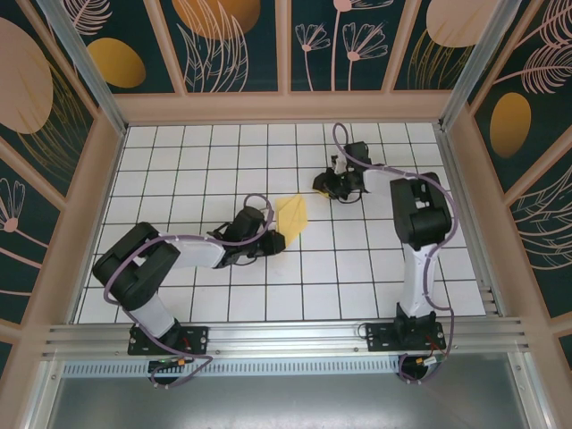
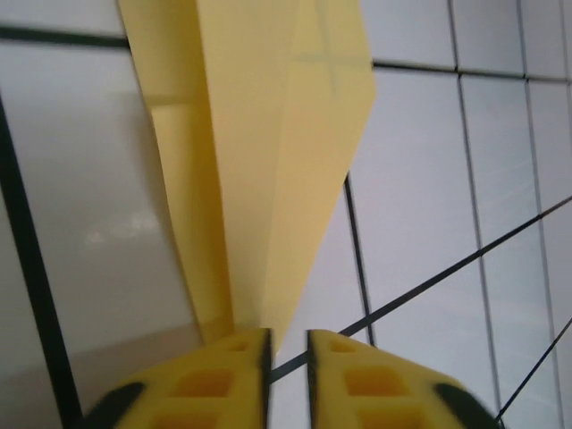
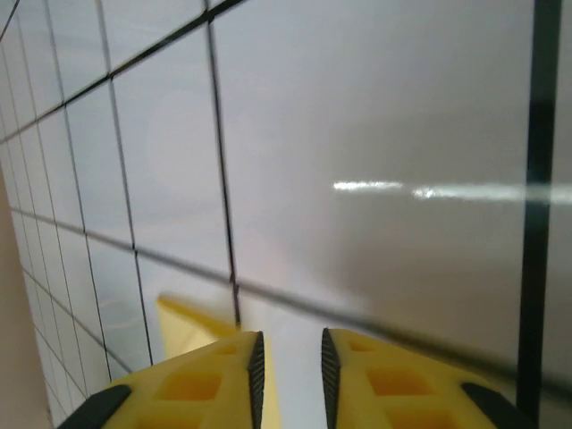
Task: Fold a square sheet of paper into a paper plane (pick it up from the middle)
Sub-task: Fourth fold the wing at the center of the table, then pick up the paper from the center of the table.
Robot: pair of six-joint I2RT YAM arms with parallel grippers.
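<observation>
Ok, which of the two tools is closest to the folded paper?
The left tool: the narrow end of the yellow paper comes right up to it. The right tool sits apart over white tiles.

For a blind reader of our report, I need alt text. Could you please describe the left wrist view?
A folded pale-yellow paper, creased lengthwise, lies on the white gridded table and narrows to a point just before the yellow fingers of the left claw. The claw stands slightly open, with table showing in the gap.
</observation>
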